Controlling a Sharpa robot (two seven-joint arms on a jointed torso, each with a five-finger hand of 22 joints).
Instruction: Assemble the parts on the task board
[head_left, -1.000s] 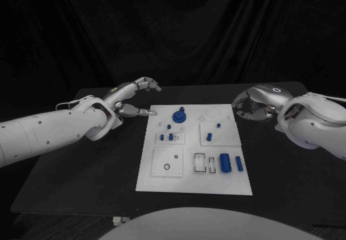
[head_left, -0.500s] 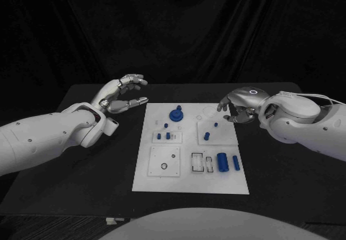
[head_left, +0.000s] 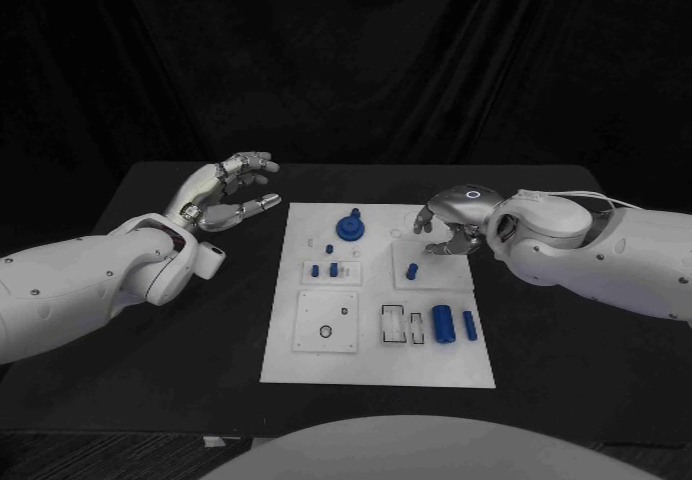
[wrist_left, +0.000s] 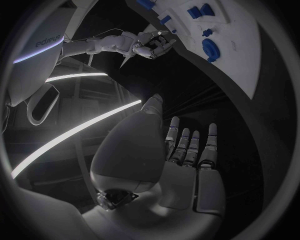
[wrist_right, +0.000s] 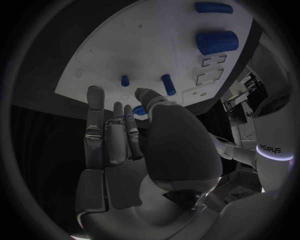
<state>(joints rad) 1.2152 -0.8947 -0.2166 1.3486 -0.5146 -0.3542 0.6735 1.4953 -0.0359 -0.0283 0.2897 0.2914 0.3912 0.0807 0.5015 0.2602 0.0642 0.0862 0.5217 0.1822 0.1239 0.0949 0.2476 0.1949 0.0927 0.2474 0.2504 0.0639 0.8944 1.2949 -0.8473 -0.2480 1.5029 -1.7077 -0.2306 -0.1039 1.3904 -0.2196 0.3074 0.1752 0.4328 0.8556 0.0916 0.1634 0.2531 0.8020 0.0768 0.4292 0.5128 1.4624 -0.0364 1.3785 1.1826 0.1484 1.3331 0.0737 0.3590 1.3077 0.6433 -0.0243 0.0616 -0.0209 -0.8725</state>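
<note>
Right hand (head_left: 450, 222) has advanced over the task board (head_left: 378, 352) at its 1 o'clock corner, fingers apart, empty. Left hand (head_left: 228, 192) off the board's 10 o'clock corner, fingers spread, empty.

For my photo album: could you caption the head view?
Right hand hovers open over the task board and its blue parts; left hand waits open beside it.

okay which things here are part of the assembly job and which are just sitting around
Job: task board; blue parts, e.g. big cylinder, slim cylinder, peg, round knob; left hand; right hand.
Lying about: only the black table.
</note>
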